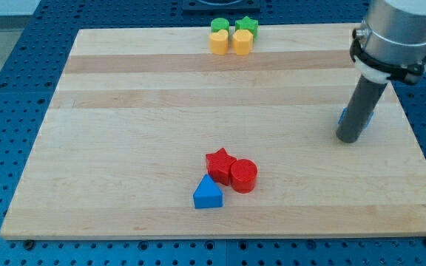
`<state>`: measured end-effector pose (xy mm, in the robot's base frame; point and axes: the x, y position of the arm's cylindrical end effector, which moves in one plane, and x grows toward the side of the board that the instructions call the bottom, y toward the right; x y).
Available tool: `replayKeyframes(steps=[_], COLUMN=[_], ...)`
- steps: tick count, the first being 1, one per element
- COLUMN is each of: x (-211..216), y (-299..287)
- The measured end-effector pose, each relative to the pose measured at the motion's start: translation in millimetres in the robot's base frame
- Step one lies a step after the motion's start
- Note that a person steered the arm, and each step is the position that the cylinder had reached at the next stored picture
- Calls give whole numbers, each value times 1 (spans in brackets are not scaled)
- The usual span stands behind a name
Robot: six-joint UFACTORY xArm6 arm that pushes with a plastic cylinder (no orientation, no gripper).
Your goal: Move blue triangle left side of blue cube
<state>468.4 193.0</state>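
The blue triangle [208, 193] lies near the view's bottom centre of the wooden board [124, 148], touching a red star [220, 162]. The blue cube [366, 117] is at the view's right, mostly hidden behind my rod; only slivers of blue show on either side of it. My tip [349, 137] rests on the board right in front of the blue cube, far to the right of the blue triangle.
A red cylinder [243, 176] sits against the red star, right of the blue triangle. At the view's top edge stand a green block [220, 26], a green star [247, 25], and two yellow blocks [220, 42] [242, 41], clustered together.
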Motion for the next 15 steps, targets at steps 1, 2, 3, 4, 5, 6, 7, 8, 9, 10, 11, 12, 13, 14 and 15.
replayKeyframes(steps=[1, 2, 3, 4, 5, 6, 7, 8, 9, 10, 11, 12, 13, 14, 15], x=[-21, -23, -5, 22, 46, 72, 91, 95, 95, 88, 74, 63, 63, 69, 92], y=[12, 12, 4, -11, -36, -62, -93, -130, -168, -196, -222, -253, -281, -292, -292])
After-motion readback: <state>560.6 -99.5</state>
